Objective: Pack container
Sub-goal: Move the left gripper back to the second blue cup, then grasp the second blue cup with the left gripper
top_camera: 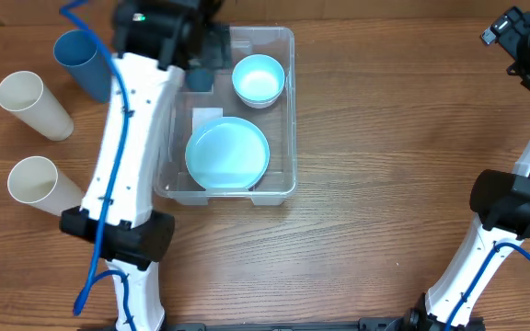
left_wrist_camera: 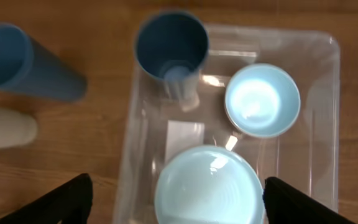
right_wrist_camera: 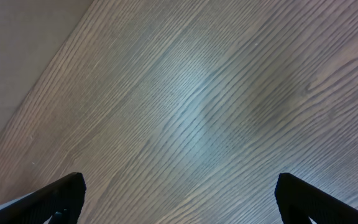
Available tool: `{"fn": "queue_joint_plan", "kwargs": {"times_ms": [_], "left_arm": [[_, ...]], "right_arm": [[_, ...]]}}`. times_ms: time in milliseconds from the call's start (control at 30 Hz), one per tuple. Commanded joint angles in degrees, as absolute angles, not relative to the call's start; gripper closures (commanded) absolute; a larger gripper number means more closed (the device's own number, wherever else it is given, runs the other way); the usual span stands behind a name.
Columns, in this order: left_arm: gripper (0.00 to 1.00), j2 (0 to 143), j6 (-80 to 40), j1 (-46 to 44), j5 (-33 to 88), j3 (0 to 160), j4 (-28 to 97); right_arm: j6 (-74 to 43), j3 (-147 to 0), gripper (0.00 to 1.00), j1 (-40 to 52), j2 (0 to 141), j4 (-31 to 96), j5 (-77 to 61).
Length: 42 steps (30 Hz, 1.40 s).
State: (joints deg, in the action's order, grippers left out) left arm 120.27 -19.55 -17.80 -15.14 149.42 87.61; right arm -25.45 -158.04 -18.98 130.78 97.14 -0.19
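left claw (left_wrist_camera: 178, 186) spread, empty | container (left_wrist_camera: 319, 143) directly below it | blue cup (left_wrist_camera: 171, 46) ahead, standing in container corner | risk: a finger clipping the cup on retreat may tip it | right claw (right_wrist_camera: 179, 186) spread over worktop (right_wrist_camera: 197, 93)

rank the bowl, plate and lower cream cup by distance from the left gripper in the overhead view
1. light blue bowl, just right of the left gripper, inside the container
2. light blue plate, container's near end
3. cream cup, outside, lower left
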Motion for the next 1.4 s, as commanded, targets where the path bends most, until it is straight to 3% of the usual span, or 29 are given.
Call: {"fn": "queue_joint_plan", "kwargs": {"times_ms": [0, 167, 367, 533, 967, 1033, 1133, 1200, 1233, 1367], "left_arm": [[0.00, 120.2, -17.5, -11.9, -21.7, 154.0, 87.6], [0.00, 120.7, -11.5, -1.7, -21.0, 153.1, 81.7], [0.00, 120.7, -7.4, 9.9, -9.5, 141.6, 60.5], [0.00, 120.7, 1.2, 11.1, -2.1, 128.2, 49.9], [0.04, 124.0, 4.3, 10.7, 0.1, 109.4, 36.1], [0.12, 126.2, 4.0, 10.4, 0.0, 109.3, 36.2], [0.68, 126.9, 2.5, 10.1, -0.2, 109.2, 36.1], [0.90, 126.8, 0.1, 10.1, -0.8, 109.9, 36.1], [0.96, 126.8, -1.5, 10.1, -0.8, 110.5, 36.2], [0.96, 126.6, -3.9, 8.7, -0.2, 116.5, 40.4]], "right_arm": [[-25.5, -159.4, 0.00, -18.8, 128.5, 97.0, -0.1], [-25.5, -159.4, 0.00, -18.8, 128.5, 97.0, -0.1], [-25.5, -159.4, 0.00, -18.8, 128.5, 97.0, -0.1], [-25.5, -159.4, 0.00, -18.8, 128.5, 97.0, -0.1], [-25.5, -159.4, 0.00, -18.8, 128.5, 97.0, -0.1], [-25.5, -159.4, 0.00, -18.8, 128.5, 97.0, -0.1], [-25.5, -159.4, 0.00, -18.8, 128.5, 97.0, -0.1], [-25.5, -159.4, 0.00, -18.8, 128.5, 97.0, -0.1], [-25.5, -159.4, 0.00, -18.8, 128.5, 97.0, -0.1], [-25.5, -159.4, 0.00, -18.8, 128.5, 97.0, -0.1]]}}
